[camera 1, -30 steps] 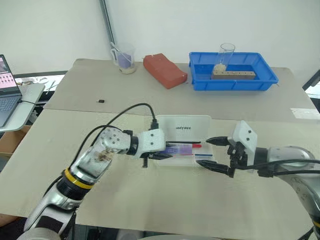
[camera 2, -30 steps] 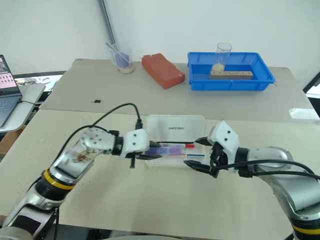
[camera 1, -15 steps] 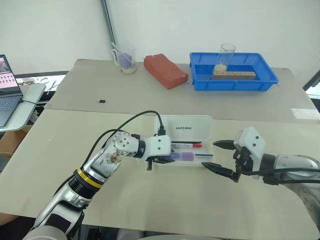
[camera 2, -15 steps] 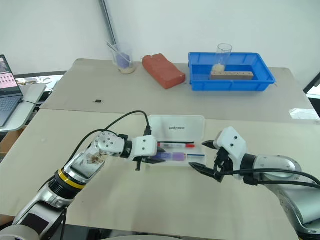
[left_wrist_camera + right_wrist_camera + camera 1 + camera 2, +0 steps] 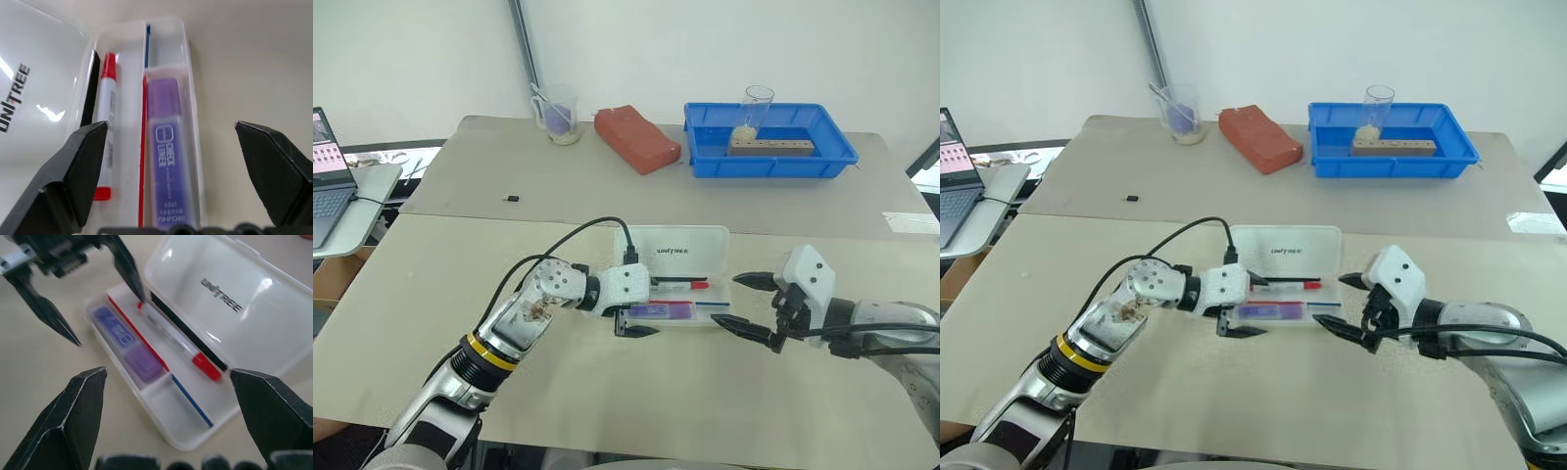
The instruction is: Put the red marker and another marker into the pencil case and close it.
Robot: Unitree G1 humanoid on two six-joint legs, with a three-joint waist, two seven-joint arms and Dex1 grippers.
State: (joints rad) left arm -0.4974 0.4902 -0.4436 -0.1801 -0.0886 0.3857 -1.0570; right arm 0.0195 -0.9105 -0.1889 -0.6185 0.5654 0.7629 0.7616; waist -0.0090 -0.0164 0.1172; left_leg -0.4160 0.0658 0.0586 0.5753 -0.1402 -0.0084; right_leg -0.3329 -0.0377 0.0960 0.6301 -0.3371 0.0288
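Observation:
The pencil case (image 5: 680,250) lies open mid-table, its lid with black lettering tipped back. Inside, the red marker (image 5: 683,285) rests in the back row, and the purple marker (image 5: 658,309) lies flat in the front compartment beside a thin red stick and a blue stick. My left gripper (image 5: 644,307) is open at the case's left end, its fingers straddling the purple marker (image 5: 168,147) without touching it. My right gripper (image 5: 726,300) is open just off the case's right end and holds nothing. The right wrist view shows both markers (image 5: 128,343) in the tray.
A blue tray (image 5: 769,164) holding a glass (image 5: 756,103) stands at the back right. A red-brown block (image 5: 636,137) and a cup (image 5: 556,116) sit at the back. A small dark object (image 5: 511,198) lies to the left, and a laptop (image 5: 328,186) is at the far left.
My left gripper lowered the purple marker into the case, then opened and let it go. My right gripper drifted slightly right, away from the case.

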